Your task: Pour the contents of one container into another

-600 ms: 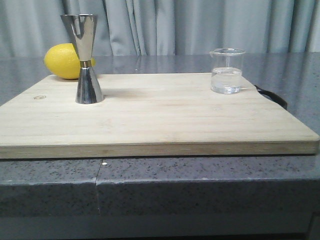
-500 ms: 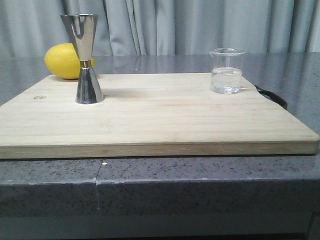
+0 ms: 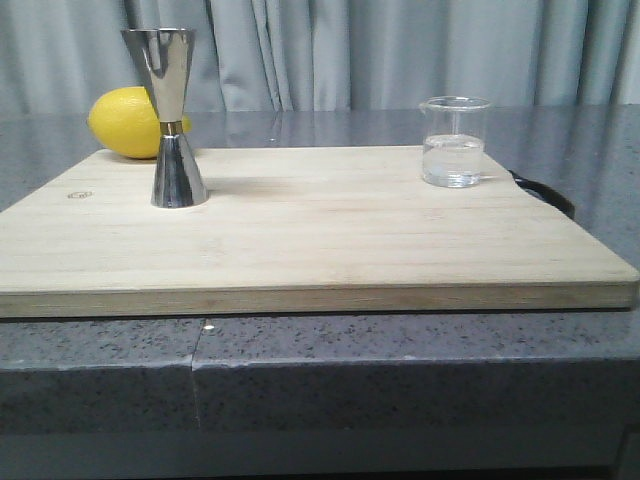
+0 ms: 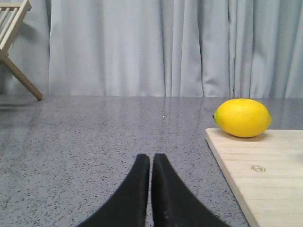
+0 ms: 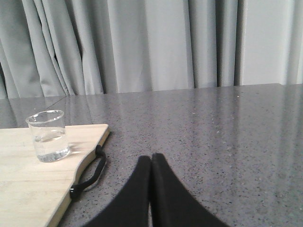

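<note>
Waiting to start, both pincers clenched empty: left gripper (image 4: pixel 150 163); right gripper (image 5: pixel 151 163); next, opening right toward beaker (image 3: pixel 455 142) at two o'clock, jigger (image 3: pixel 172 115) at ten.

A kitchen-like counter: speckled grey worktop (image 3: pixel 400 350), wooden cutting board (image 3: pixel 300 240), lemon (image 3: pixel 125 122), curtains (image 3: pixel 400 50) behind.

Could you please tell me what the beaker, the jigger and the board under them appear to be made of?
The beaker looks like clear glass: you see the liquid and the curtain through it. The jigger appears to be polished steel, with mirror-like reflections. The board seems to be pale, unvarnished wood with visible grain lines; the exact species or finish cannot be told.
</note>
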Robot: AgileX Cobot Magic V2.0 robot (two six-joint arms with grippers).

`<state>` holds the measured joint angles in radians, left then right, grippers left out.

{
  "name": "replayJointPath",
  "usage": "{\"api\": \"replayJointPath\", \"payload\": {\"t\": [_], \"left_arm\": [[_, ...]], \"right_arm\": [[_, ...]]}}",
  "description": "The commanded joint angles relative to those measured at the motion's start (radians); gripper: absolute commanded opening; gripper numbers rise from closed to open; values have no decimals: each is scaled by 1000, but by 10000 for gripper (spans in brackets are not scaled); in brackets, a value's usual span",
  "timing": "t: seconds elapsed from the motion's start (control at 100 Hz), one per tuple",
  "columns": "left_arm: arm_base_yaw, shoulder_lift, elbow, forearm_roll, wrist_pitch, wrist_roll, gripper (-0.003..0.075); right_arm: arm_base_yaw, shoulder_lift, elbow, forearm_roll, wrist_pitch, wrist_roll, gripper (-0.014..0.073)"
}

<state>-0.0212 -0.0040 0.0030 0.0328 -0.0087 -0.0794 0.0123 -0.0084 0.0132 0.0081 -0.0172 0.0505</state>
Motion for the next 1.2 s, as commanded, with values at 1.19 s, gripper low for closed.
{"api": "replayJointPath", "payload": {"t": [1.19], "left_arm": [[1,-26,36,-14,-113,-2,-19]], "right_arm": [[2,-20,28,11,-172,-1,-74]]}}
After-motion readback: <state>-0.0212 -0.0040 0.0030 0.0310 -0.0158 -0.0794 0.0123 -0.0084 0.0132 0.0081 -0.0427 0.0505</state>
